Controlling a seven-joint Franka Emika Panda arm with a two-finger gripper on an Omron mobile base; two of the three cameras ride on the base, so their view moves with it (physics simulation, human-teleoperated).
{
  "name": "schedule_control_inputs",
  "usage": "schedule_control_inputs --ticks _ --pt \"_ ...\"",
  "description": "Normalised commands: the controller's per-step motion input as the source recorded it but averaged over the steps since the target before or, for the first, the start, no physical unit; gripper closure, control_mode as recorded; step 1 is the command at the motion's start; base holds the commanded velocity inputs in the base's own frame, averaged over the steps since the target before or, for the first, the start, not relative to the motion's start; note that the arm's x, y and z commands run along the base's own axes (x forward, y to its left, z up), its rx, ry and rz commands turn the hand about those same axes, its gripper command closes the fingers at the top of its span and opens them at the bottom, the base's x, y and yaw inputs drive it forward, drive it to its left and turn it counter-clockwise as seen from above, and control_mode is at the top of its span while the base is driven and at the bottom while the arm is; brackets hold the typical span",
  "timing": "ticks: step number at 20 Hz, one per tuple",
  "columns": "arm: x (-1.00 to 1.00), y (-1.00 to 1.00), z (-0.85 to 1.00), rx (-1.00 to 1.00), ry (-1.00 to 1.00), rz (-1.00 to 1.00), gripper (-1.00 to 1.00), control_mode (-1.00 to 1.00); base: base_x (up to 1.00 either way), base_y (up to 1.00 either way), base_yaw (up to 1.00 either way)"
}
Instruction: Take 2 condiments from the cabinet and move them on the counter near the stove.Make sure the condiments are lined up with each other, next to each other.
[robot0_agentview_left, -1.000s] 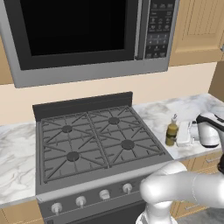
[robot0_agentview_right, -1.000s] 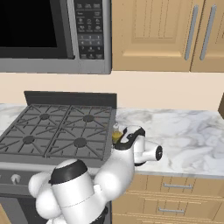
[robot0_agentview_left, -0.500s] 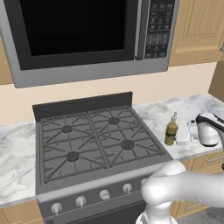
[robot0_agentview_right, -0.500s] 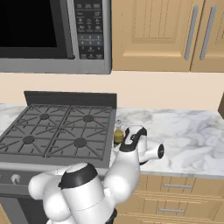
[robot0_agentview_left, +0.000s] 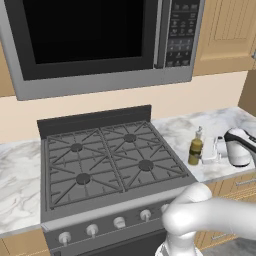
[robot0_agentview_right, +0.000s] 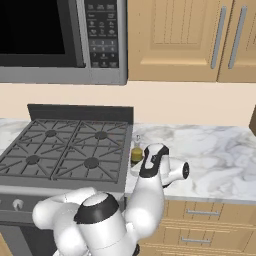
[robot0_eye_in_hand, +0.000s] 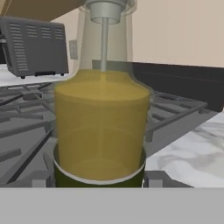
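An olive-green condiment bottle (robot0_agentview_left: 195, 150) with a pourer top stands upright on the white marble counter (robot0_agentview_left: 220, 122), just right of the stove (robot0_agentview_left: 107, 160). My gripper (robot0_agentview_left: 204, 152) reaches it from the right. In the hand view the bottle (robot0_eye_in_hand: 100, 122) looms close, and both dark fingertips (robot0_eye_in_hand: 41, 179) press against its dark-banded base, so the gripper (robot0_eye_in_hand: 98, 179) is shut on it. In the right base view the bottle (robot0_agentview_right: 136, 152) stands partly behind my hand. Cabinets are in view.
A microwave (robot0_agentview_left: 100, 40) hangs over the stove, with light-wood door cabinets (robot0_agentview_right: 190, 40) to its right. Marble counter (robot0_agentview_right: 220, 150) stretches right of the bottle. A grey vented appliance (robot0_eye_in_hand: 35, 43) stands beyond the far side of the stove.
The bottle and the gripper have shifted a little to the right, away from the stove. The arm's elbow has shifted a little in the foreground, and the wrist has turned more upright.
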Motion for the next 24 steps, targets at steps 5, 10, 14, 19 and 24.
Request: schedule_control_inputs --ticks 5,10,14,19,24 --pt "0.0 0.0 -0.01 0.0 0.03 0.0 -1.0 -1.0 0.0 0.0 0.0" --pt "-0.03 0.0 -0.01 0.0 -0.01 0.0 -1.0 -1.0 0.0 0.0 0.0" --pt "-0.34 0.0 0.0 0.0 -0.14 0.0 -1.0 -1.0 0.0 0.0 0.0" --pt "-0.15 0.0 0.0 0.0 -0.06 0.0 -1.0 -1.0 0.0 0.0 0.0" --pt "0.0 -0.02 0.11 0.0 -0.01 0.0 -1.0 -1.0 0.0 0.0 0.0"
